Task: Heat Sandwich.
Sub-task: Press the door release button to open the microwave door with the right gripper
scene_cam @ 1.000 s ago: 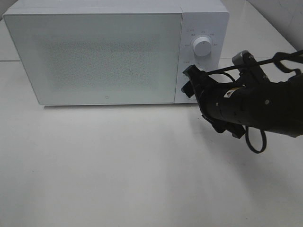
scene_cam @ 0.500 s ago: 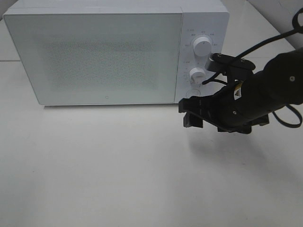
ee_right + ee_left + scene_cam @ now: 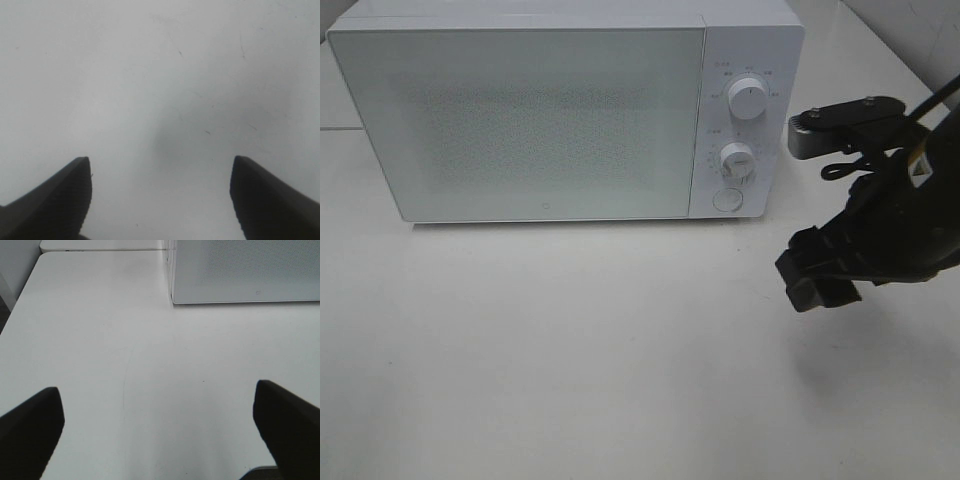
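1. I am looking down from the high camera at a white microwave [image 3: 550, 110] on a white tabletop [image 3: 570, 350]. Its door [image 3: 520, 120] is shut, as it was a second ago.
2. The right gripper [image 3: 812, 280] now hangs over bare tabletop, to the right of the microwave and a little in front of it, touching nothing.
3. A second ago this gripper was up against the control panel, covering its lower part. Half a second ago it was just in front of the microwave's lower right corner. Since then it has drawn back to the right and clear of the appliance.
4. With the arm out of the way, the whole panel shows: the upper knob [image 3: 748, 100], the lower knob [image 3: 738, 160] and the round button [image 3: 726, 200] beneath them.
5. In the right wrist view, the right gripper [image 3: 160, 159] is released. Its two dark fingers stand well apart with only plain tabletop between them.
6. In the left wrist view, the left gripper [image 3: 156, 386] is also released, spread wide over empty-handed tabletop, with the microwave's [image 3: 245, 270] lower front edge ahead of it. This gripper is outside the high view.
7. I cannot see the sandwich in any view. The door is frosted and shows nothing of the inside, so I cannot tell whether it is in there.
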Action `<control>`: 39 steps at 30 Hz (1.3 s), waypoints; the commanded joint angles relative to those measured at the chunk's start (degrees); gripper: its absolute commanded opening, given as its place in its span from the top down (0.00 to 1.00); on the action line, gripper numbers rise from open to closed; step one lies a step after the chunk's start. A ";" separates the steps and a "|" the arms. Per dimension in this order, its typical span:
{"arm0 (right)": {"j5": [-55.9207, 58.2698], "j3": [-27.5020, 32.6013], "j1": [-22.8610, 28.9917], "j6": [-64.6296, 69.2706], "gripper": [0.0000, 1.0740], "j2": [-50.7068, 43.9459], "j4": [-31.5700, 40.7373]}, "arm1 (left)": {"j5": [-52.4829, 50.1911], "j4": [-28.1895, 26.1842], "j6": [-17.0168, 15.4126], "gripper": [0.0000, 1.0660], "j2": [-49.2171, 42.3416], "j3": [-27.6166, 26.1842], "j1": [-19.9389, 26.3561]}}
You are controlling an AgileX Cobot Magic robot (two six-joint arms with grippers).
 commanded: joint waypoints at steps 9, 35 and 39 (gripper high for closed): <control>13.87 -0.34 -0.11 -4.13 0.30 -16.96 -0.46 | -0.57 -0.23 -0.06 0.08 -1.09 0.00 0.17; 23.84 7.45 -2.18 -6.65 0.30 -58.73 -3.21 | -0.57 -0.23 -0.06 0.08 -1.09 0.00 0.17; 22.63 10.83 -8.59 -6.88 0.30 -63.77 -3.50 | -0.57 -0.23 -0.06 0.08 -1.09 0.00 0.17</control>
